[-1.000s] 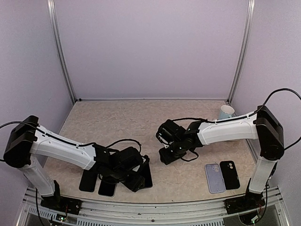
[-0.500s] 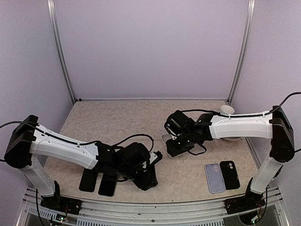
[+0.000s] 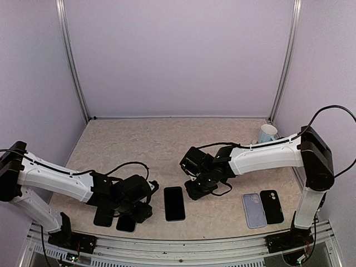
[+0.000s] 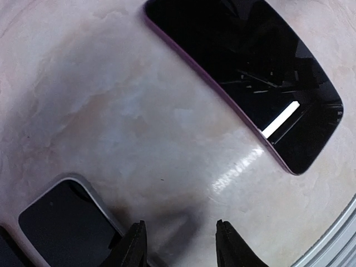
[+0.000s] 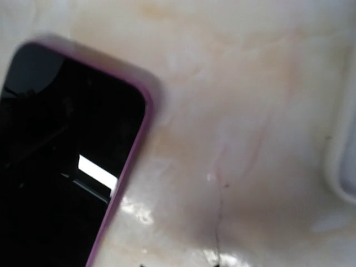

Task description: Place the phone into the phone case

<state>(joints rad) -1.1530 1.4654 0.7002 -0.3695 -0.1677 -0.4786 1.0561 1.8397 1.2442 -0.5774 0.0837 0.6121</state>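
Top external view: the phone (image 3: 174, 203) lay flat on the table (image 3: 144, 144) between both arms. The left fingers (image 4: 133, 250) stood parted, empty; right fingers (image 3: 192, 191) state undeterminable. Risk: phone skidding when pinched.

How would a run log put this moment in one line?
phone: flat on table, unheld | left hand: open, empty | right hand: near phone, grip unclear

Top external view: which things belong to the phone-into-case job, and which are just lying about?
Job: purple-rimmed phone, mid-table; lilac case and black case, near right (they look like cases).
Lying about: cup, back right; outer dark phone and inner dark phone, near left.
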